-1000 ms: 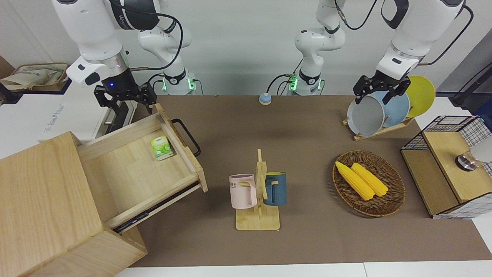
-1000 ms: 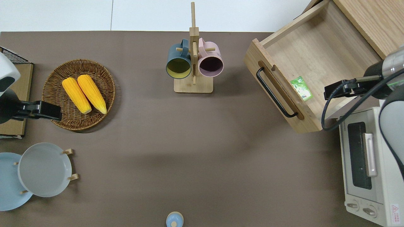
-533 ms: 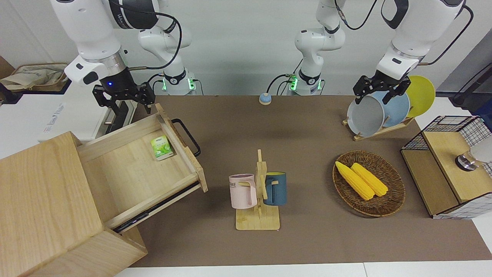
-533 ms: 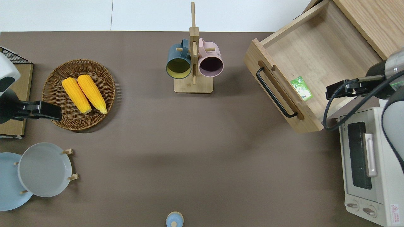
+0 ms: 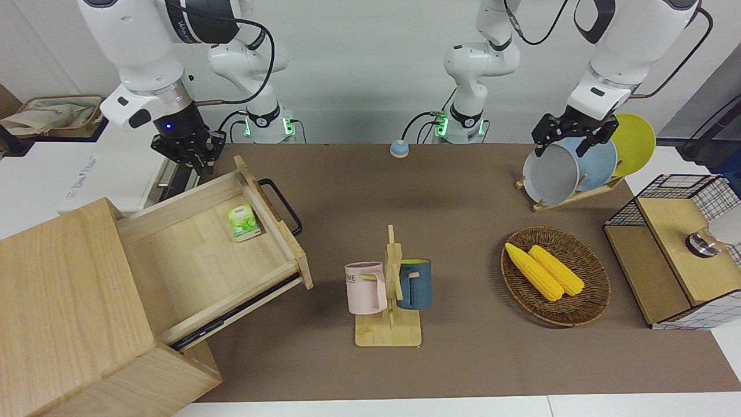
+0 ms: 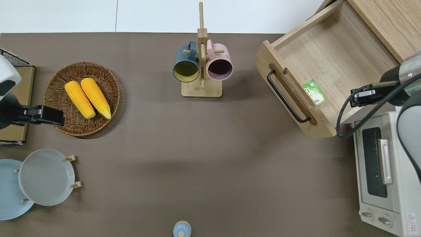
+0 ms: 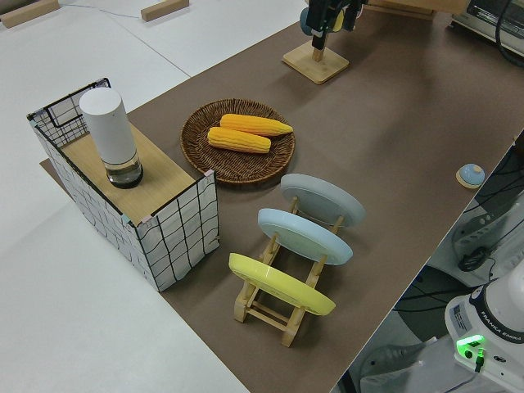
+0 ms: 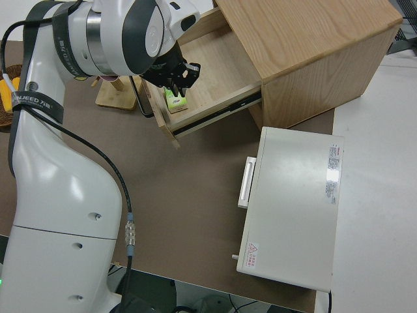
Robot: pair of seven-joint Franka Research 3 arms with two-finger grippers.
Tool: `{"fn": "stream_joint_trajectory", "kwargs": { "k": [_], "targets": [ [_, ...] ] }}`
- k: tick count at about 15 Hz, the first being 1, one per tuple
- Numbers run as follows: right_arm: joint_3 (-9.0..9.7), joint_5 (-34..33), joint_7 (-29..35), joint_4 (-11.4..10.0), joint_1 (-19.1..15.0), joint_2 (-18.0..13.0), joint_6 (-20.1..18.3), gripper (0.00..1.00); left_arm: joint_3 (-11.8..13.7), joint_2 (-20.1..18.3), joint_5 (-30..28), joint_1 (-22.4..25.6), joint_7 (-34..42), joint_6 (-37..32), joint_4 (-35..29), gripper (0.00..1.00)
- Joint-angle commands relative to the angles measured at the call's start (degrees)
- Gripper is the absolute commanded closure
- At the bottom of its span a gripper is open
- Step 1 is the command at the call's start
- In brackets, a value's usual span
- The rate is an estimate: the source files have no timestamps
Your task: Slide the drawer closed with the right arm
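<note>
Drawer (image 5: 214,255) stood fully out of cabinet (image 5: 69,313) at right arm's end of desk. Right pincer (image 5: 191,153) narrow, empty, over drawer's side wall — risk: off-centre push on handle (image 5: 282,204) could jam it askew.

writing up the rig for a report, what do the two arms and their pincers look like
Both are white jointed arms with black bands, black cables looping along them and green lights at their bases. The right arm has a silver ring and a blue light on its black wrist above a black two-finger right pincer. The left pincer is black too, with no blue light showing.
</note>
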Motion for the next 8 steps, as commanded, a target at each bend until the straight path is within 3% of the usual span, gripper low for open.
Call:
{"fn": "stream_joint_trajectory", "kwargs": {
  "k": [1,6,8],
  "targets": [
    [0.49,0.2,-0.4,-0.3,-0.5,-0.6,-0.7,1.0,-0.4,0.7,1.0,0.3,0.6,-1.1,1.5,0.01],
    [0.32,0.2,-0.4,0.0,-0.5,-1.1,-3.1,1.0,-0.4,0.7,1.0,0.3,0.6,-1.1,1.5,0.01],
    [0.32,0.1,-0.3,0.0,-0.5,-2.9,-4.7,1.0,-0.4,0.7,1.0,0.3,0.6,-1.1,1.4,0.01]
  ]
}}
